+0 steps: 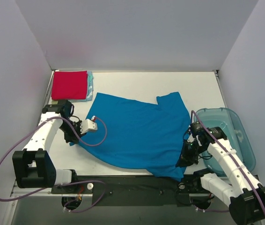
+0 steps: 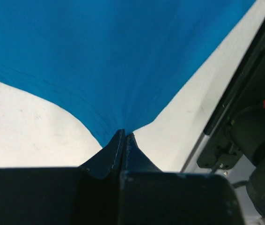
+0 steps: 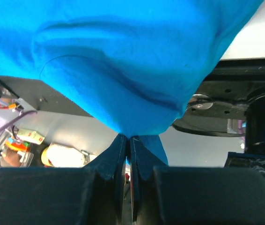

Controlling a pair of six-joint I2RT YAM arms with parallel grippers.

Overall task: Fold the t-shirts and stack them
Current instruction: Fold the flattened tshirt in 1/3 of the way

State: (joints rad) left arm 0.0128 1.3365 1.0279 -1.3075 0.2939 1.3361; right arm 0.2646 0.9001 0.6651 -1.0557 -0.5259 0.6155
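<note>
- Shirt on the table: a bright blue t-shirt (image 1: 137,136) lies spread across the middle of the white table (image 1: 137,84), mostly flat, with one short sleeve pointing to the far right and loose wrinkles running through the cloth.
- Left gripper (image 2: 124,138): the jaws are pressed together on the near left corner of the blue t-shirt. The left wrist view shows the cloth drawn into a narrow point between the dark fingers (image 2: 109,157), with taut creases fanning out from the pinch. The corner is held up, well above the tabletop.
- Right gripper (image 3: 128,140): the jaws are likewise clamped on the near right corner of the same shirt. In the right wrist view the fabric hangs in a bunched fold from the pinch, out past the near edge of the table.
- Stack: a red t-shirt (image 1: 69,85), folded into a neat square, rests at the far left corner of the table. It lies on a light teal t-shirt (image 1: 90,86), of which only a strip along the right side shows. The stack is just apart from the blue shirt.
- Bin: a translucent blue plastic bin (image 1: 238,126) stands at the right edge of the table, beside the right arm.
- Writing: the shirts are plain. Small clutter (image 3: 29,136) seen below the table edge in the right wrist view carries a pale label, too blurred to read.
</note>
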